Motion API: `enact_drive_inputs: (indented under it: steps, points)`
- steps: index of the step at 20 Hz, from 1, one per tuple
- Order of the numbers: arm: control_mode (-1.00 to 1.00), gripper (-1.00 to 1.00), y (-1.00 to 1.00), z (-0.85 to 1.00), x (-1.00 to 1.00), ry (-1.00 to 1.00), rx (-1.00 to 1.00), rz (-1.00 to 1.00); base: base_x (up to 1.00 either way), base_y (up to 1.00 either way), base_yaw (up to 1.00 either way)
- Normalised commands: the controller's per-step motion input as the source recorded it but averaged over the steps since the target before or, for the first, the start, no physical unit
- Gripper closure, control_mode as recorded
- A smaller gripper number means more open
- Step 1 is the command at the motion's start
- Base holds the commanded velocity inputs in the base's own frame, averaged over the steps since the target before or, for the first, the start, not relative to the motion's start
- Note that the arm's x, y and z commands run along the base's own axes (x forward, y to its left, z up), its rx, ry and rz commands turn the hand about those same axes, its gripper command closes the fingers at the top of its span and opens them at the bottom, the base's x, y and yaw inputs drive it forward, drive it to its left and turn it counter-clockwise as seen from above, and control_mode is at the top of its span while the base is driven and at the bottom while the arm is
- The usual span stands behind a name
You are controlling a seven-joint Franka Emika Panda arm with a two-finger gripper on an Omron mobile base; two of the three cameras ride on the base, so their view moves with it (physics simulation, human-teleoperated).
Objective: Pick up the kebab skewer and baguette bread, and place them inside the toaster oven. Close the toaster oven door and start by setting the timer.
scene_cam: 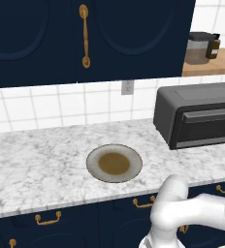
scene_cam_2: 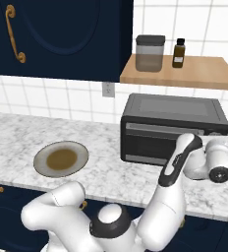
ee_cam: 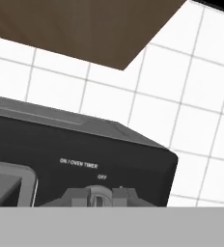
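While its door is shut, the toaster oven (scene_cam: 197,115) lies broadside along the wall.

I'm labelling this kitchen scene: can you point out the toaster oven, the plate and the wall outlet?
toaster oven (scene_cam_2: 177,109): right base view, on its flat top panel.
plate (scene_cam: 95,156): left base view, on its pale left rim.
wall outlet (scene_cam: 127,87): left base view, on its faceplate centre.
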Motion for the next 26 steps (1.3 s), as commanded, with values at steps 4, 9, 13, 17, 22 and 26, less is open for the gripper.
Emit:
enact_drive_inputs:
  steps: [4,9,13,17,22,26]
  points:
    - [-1.0,1.0,0.15,-0.56,0.16,0.11,0.16,-0.17,0.0,0.0,0.0]
    - [-1.0,1.0,0.01,-0.6,0.19,0.09,0.17,-0.16,0.0,0.0,0.0]
    - [-1.0,1.0,0.0,-0.61,0.21,0.09,0.19,-0.17,0.0,0.0,0.0]
    - [-1.0,1.0,0.0,-0.51,0.32,0.04,0.24,-0.2,0.0,0.0,0.0]
    - [-1.0,1.0,0.0,-0.57,0.28,0.0,0.32,-0.27,0.0,0.0,0.0]
    - [-1.0,1.0,0.03,-0.59,0.24,0.0,0.37,-0.31,0.0,0.0,0.0]
